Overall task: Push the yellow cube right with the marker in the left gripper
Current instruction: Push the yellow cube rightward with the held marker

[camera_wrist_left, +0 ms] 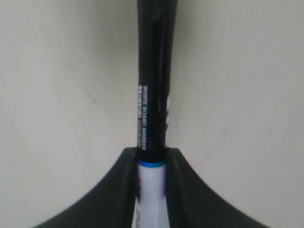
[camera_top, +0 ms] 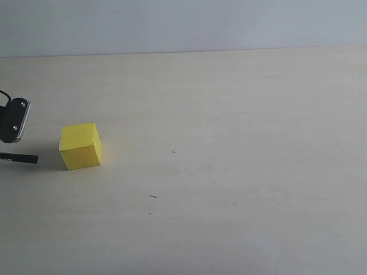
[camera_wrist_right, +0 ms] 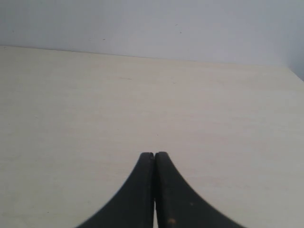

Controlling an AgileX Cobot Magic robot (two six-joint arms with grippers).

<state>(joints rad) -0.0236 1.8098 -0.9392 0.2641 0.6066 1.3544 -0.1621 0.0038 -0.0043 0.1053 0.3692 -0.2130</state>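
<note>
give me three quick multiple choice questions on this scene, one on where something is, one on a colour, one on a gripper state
1. Where on the table does the yellow cube sit in the exterior view?
A) centre
B) left part
C) far right edge

2. What colour is the part of the marker that sticks out past the left gripper?
A) red
B) green
C) black

3. How is the right gripper?
A) shut, holding nothing
B) wide open
C) shut on the cube

Answers:
1 B: the cube stands near the left edge, just right of the marker's tip and apart from it.
2 C: the left wrist view shows a black cap beyond the grip and the white barrel inside it.
3 A: its jaws are pressed together with nothing between them.
</note>
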